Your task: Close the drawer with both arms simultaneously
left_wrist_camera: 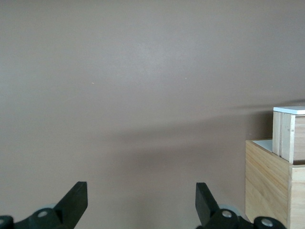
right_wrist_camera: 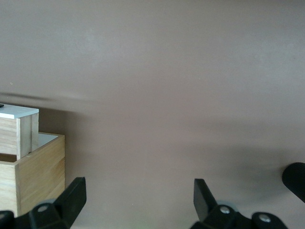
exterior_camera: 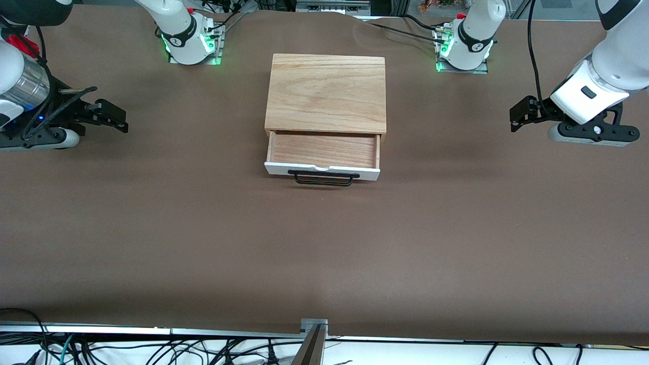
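Note:
The small oak box [exterior_camera: 326,94] stands mid-table near the arm bases. Its drawer [exterior_camera: 323,152] is pulled out toward the front camera, with a white front panel [exterior_camera: 321,170] and a black wire handle [exterior_camera: 323,178]. The tray holds nothing. My left gripper [exterior_camera: 518,115] is open and empty, above the table at the left arm's end, well apart from the box. My right gripper [exterior_camera: 117,117] is open and empty above the right arm's end. The left wrist view shows open fingertips [left_wrist_camera: 76,193] and the box [left_wrist_camera: 269,181] with the drawer [left_wrist_camera: 288,131]. The right wrist view shows the same box [right_wrist_camera: 33,174] and drawer [right_wrist_camera: 19,129].
A brown cloth [exterior_camera: 324,253] covers the table. The arm bases [exterior_camera: 192,43] [exterior_camera: 464,48] stand at the table's edge by the box. Cables [exterior_camera: 152,350] and a metal clamp [exterior_camera: 313,339] lie along the edge nearest the front camera.

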Tool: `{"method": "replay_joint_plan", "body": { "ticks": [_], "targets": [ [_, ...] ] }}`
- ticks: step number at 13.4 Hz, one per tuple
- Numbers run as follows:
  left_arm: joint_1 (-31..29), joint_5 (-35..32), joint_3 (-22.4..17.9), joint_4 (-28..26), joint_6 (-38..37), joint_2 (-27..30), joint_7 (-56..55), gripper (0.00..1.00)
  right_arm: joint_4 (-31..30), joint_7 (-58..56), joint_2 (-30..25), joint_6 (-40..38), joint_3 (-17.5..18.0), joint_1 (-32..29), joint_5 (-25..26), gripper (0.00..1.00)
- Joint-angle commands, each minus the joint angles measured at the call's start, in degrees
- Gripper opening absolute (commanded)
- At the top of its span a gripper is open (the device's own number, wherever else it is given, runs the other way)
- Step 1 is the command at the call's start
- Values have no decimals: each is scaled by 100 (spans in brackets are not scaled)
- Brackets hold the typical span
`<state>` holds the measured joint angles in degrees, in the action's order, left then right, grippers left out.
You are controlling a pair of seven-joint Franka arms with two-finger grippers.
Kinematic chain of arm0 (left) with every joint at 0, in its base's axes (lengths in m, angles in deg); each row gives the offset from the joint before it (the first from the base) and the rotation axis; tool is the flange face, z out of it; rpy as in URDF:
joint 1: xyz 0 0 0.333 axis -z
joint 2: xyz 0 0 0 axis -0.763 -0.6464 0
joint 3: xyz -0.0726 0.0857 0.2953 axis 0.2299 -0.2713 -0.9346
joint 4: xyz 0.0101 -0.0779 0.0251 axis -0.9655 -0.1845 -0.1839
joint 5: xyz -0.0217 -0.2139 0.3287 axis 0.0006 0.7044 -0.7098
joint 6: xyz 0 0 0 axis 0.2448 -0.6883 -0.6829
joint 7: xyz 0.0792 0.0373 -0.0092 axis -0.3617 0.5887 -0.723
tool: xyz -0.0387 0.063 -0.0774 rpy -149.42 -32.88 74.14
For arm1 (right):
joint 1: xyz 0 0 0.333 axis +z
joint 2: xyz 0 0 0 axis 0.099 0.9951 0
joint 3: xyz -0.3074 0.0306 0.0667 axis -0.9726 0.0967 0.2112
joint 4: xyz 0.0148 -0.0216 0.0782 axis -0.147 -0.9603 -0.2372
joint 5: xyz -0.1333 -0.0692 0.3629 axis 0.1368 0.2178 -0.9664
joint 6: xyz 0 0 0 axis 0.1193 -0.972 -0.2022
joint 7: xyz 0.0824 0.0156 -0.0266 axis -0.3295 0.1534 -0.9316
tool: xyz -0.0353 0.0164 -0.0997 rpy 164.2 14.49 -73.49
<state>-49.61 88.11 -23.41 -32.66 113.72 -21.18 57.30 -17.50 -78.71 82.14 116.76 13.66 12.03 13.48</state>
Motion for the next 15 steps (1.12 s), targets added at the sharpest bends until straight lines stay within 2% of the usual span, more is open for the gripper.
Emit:
{"method": "replay_joint_plan", "body": {
  "ticks": [1,15],
  "targets": [
    [-12,17,18,95,-126,17,-11,100,40,94,-55,-9,12,15,-5,100],
    [-3,17,18,95,-117,9,-11,100,49,77,-64,0,30,24,135,100]
  ]
}}
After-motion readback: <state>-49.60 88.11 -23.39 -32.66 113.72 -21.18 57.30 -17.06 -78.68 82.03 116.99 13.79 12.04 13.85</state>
